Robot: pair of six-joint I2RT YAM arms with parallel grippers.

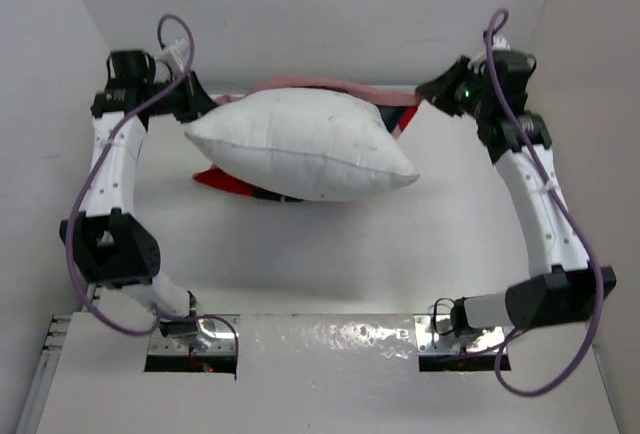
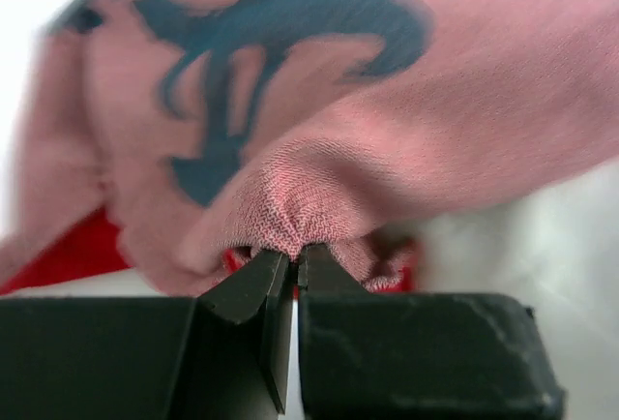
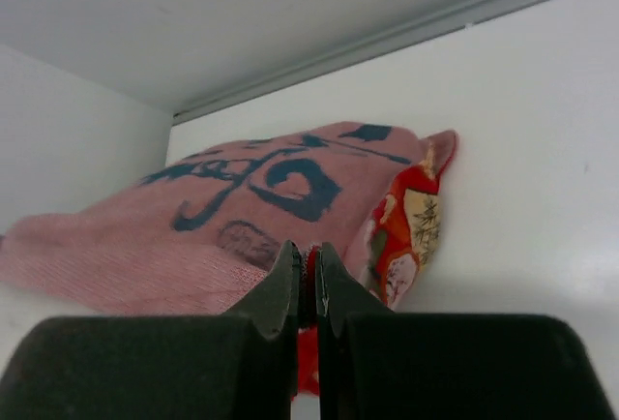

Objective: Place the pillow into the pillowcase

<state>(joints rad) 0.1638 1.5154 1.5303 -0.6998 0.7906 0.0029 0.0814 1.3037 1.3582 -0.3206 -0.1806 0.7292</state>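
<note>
The white pillow (image 1: 305,144) hangs in the air over the table, its left tip near my left gripper. The red pillowcase (image 1: 330,87) shows its pink inside as a band behind the pillow and a red patch (image 1: 228,182) under its front left. My left gripper (image 1: 196,104) is shut on a bunched fold of the pillowcase (image 2: 290,217) at the pillow's left. My right gripper (image 1: 432,92) is shut on the pillowcase edge (image 3: 242,217) at the pillow's right. Most of the pillowcase is hidden by the pillow.
White walls close in the table at the left, back (image 1: 320,4) and right. The arm bases (image 1: 190,334) sit at the near edge beside a shiny metal strip (image 1: 330,339).
</note>
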